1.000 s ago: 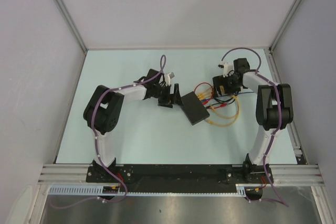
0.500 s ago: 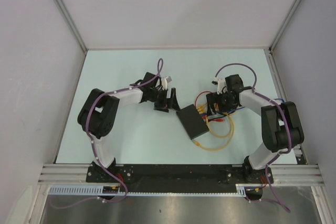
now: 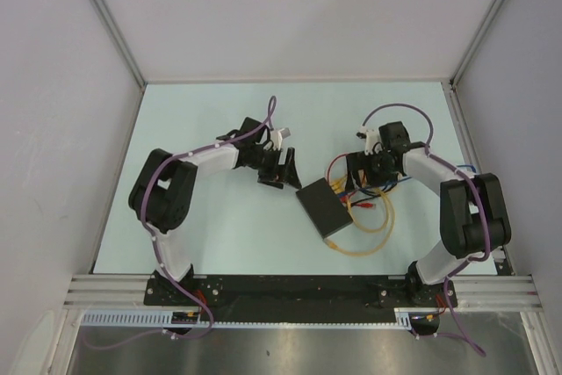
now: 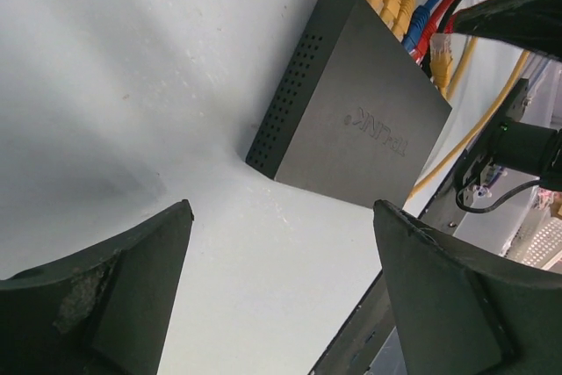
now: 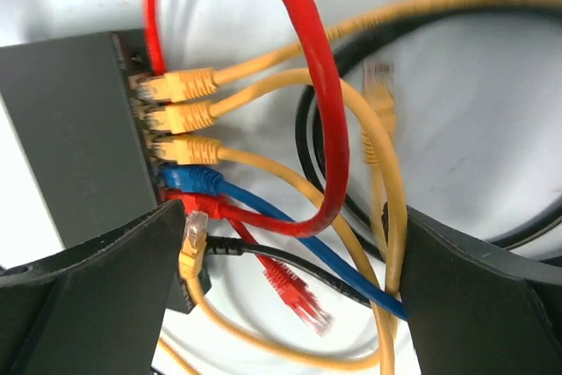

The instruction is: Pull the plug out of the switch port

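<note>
1. Plug row (image 5: 180, 116) is sitting just ahead of my right tool (image 5: 290, 217), whose fingers are standing wide apart and gripping nothing, with loops of cable hanging in the gap.
2. I am holding my left tool (image 4: 281, 212) over the worktop (image 4: 132, 59) just short of the switch's near corner. It is also gaping and empty.
3. Moving outward, the switch (image 5: 70, 129) is lying flat on the worktop between the two tools, its socket edge facing the right one. Three yellow plugs, a blue plug (image 5: 189, 177) and a red plug (image 5: 200, 206) are sitting side by side in it.
4. A loose yellow plug (image 5: 193, 236) and a loose red plug (image 5: 294, 292) are lying free just beside that edge, so I am taking care not to mistake them for seated ones. I cannot tell which seated plug is wanted.
5. I am judging the plugs to be small, hard plastic and the cables soft and springy. I am therefore planning to pinch the plug body right at the socket, never the cable, which would only bend and slip.
6. I am expecting a latch tab on each plug, though no view is showing it clearly. A straight tug may simply be dragging the box along.
7. I am also judging the switch to be light and smooth-bottomed, likely to slide on this worktop. The left tool should be pressing on its lid or bracing its far edge.
</note>
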